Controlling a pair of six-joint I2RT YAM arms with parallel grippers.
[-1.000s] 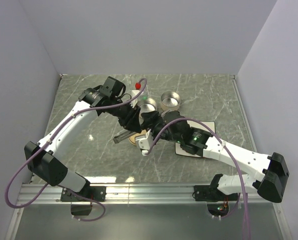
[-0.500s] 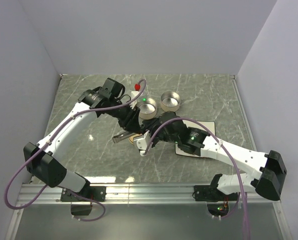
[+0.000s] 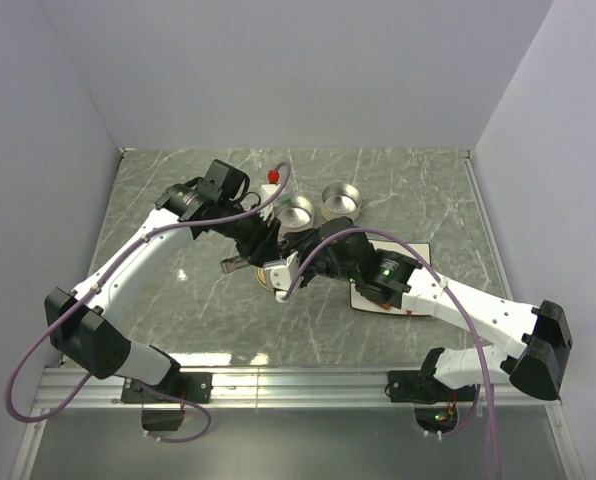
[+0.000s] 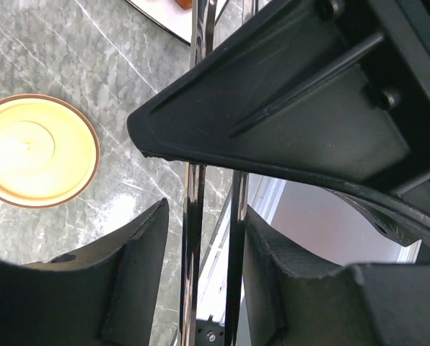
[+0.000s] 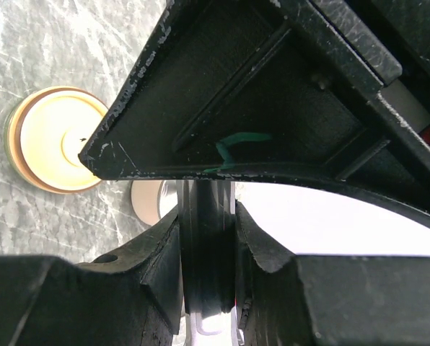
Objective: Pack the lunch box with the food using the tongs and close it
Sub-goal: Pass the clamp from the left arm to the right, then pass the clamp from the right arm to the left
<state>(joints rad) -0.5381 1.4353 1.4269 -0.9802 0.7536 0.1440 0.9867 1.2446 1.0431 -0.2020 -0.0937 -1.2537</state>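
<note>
Honestly, the top view only tells you that both arms huddle mid-bench (image 3: 428,200) just in front of two tins (image 3: 340,200), with one grey end of the tongs (image 3: 230,265) poking out to the left. The wrist cams give the real detail. From the left wrist, the left claw (image 4: 205,209) sits with a finger on either side of the tongs' two thin arms. Its jaws are parted and a sliver of marble shows beside one arm, so it's loose, not pinching. From the right wrist, the right claw (image 5: 208,216) is clamped tight on a dark strip that looks like the tongs, no gap either side. Both wrist cams also catch a yellow disc (image 4: 38,151) lying flat, and a white plate (image 4: 161,16) peeks in up top.
</note>
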